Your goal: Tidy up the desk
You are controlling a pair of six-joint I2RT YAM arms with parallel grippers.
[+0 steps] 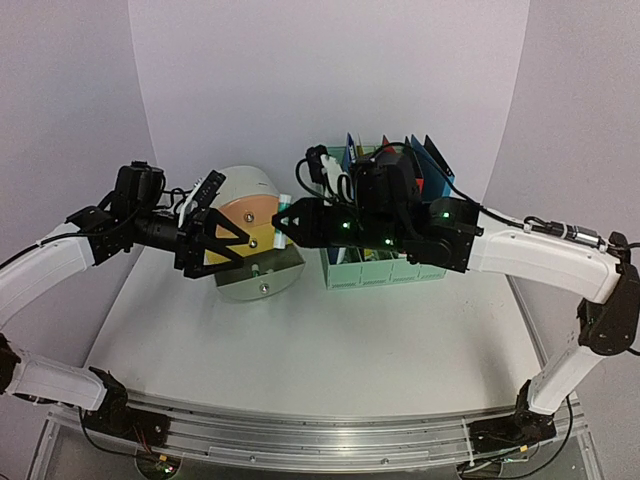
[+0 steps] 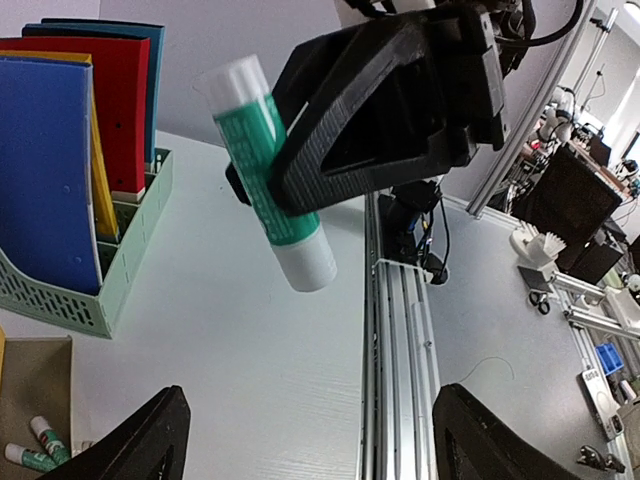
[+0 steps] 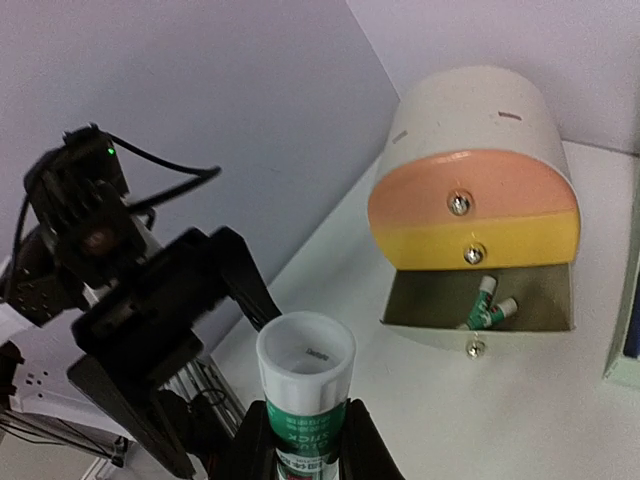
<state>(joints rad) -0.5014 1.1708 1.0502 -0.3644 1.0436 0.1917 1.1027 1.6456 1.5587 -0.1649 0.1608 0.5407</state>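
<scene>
The desk (image 1: pixel 300 350) is a flat white tabletop that fills the middle of the top view. A silver rail (image 1: pixel 320 440) runs along its 6 o'clock edge and lilac walls (image 1: pixel 330 70) enclose the other sides.

At about 11 o'clock of the desk's centre stands a white drum-shaped drawer unit (image 1: pixel 262 180). It has a peach front above a yellow one. Its lowest compartment is open and holds two glue sticks (image 3: pixel 485 305) lying loose.

At about 1 o'clock stands a mint-green file rack (image 1: pixel 370 270) with blue, red and yellow folders (image 2: pixel 50 170) standing upright in its slots.

Both arms meet in the air in front of the drawer unit.

- **Right gripper** (image 3: pixel 305 440): its fingers are clamped on a green-and-white glue stick (image 2: pixel 275 175) around the middle of the barrel. In the right wrist view the white end points upward. The stick is clear of the tabletop.
- **Left gripper** (image 2: pixel 310 400): it sits at 9 o'clock of the right one, facing it. Its fingers are spread wide and hold nothing. The glue stick hangs just beyond its fingertips and does not touch them.
</scene>
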